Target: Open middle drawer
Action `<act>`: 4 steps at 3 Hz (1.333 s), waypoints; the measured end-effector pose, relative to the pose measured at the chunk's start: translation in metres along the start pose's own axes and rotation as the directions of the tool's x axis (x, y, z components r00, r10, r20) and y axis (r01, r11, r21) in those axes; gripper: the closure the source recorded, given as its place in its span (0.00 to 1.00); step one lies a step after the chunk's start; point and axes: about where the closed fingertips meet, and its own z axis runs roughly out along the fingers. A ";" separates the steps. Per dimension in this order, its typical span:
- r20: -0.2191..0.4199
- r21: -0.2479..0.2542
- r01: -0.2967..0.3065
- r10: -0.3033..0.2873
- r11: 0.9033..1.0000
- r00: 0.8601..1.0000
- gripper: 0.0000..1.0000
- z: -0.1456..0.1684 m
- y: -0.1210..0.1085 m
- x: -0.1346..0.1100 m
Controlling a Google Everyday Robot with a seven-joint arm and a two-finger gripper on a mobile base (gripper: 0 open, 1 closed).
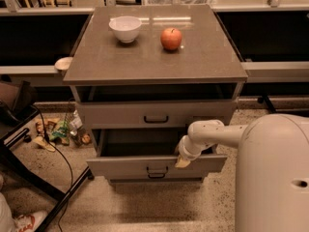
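Observation:
The middle drawer (125, 166) is a wide grey drawer with a small black bar handle (156, 172). It stands pulled well out of the grey cabinet (154, 66), and its dark inside shows. My gripper (182, 161) sits on the top edge of the drawer's front, right of the handle, at the end of my white arm (212, 133). The taller top drawer (120, 114) above is closed. The lowest drawer is mostly hidden under the pulled-out front.
A white bowl (125, 28) and a red apple (171, 38) stand on the cabinet top. My white body (273, 178) fills the lower right. Litter (58, 132) and a cable lie on the floor at left, beside black frame legs (29, 178).

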 end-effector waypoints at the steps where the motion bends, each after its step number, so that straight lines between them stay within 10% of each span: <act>1: 0.000 0.000 0.000 0.000 1.000 1.000 0.39 0.000 0.000 0.000; 3: 0.000 -0.002 0.000 0.000 1.000 1.000 0.00 0.001 0.001 0.000; 4: -0.012 -0.064 0.018 -0.019 0.998 1.000 0.00 0.005 0.020 0.003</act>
